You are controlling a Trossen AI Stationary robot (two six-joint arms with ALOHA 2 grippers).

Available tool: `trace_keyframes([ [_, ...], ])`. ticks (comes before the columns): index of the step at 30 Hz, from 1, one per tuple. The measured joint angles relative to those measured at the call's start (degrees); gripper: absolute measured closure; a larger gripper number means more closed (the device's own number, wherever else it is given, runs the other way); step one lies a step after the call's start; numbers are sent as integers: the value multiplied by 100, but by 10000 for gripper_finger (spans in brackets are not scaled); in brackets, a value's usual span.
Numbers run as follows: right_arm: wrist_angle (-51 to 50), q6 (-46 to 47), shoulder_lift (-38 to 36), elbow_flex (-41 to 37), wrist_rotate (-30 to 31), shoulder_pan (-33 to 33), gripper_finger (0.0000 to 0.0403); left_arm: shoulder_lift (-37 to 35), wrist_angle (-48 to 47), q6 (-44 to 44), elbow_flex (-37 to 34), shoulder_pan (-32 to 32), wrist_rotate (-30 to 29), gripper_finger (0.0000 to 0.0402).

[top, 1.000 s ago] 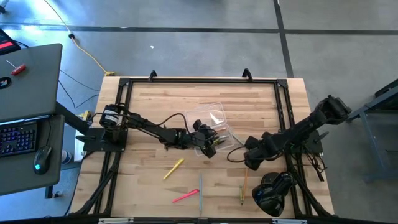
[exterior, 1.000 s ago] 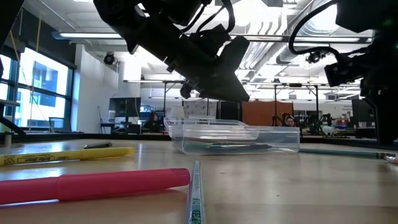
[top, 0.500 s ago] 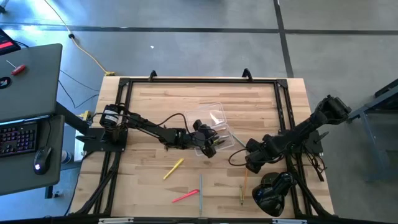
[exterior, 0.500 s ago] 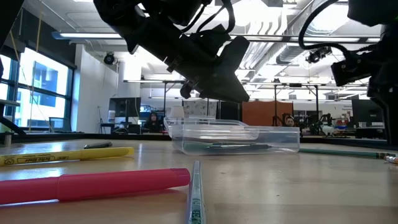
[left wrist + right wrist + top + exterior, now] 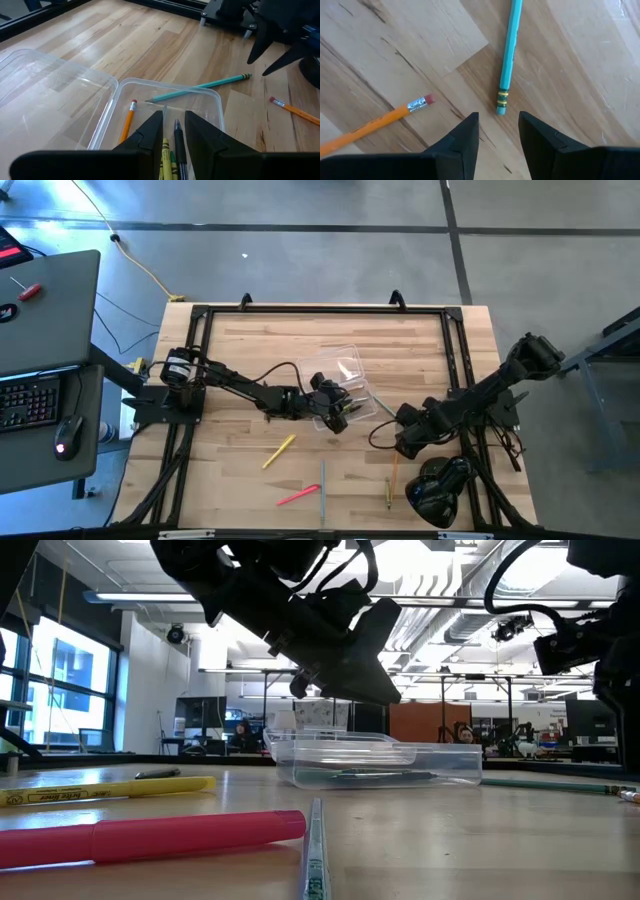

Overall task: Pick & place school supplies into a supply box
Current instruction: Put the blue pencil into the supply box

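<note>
The clear supply box lies mid-table and holds an orange pencil, a yellow crayon, a green one and a dark pen. My left gripper hovers over the box, open by a narrow gap. A teal pencil rests with its tip against the outside of the box. My right gripper is open, hanging just above the teal pencil's eraser end. Another orange pencil lies beside it. A yellow marker, a pink marker and a thin pen lie nearer the near edge.
A bulky black object sits by the near right corner, close under my right arm. A green pencil lies next to the orange one. The box's clear lid lies beside the box. A black frame edges the table.
My right gripper has shifted slightly to the right, toward the teal pencil's eraser end.
</note>
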Motion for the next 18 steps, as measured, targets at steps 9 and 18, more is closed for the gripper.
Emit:
trace_keyframes([
  [9, -2, -4, 0, 2, 133, 0, 284, 0, 0, 0, 0, 0, 0, 289],
  [18, 1023, 55, -24, -657, -48, -9, 284, 0, 0, 0, 0, -1, -2, 289],
])
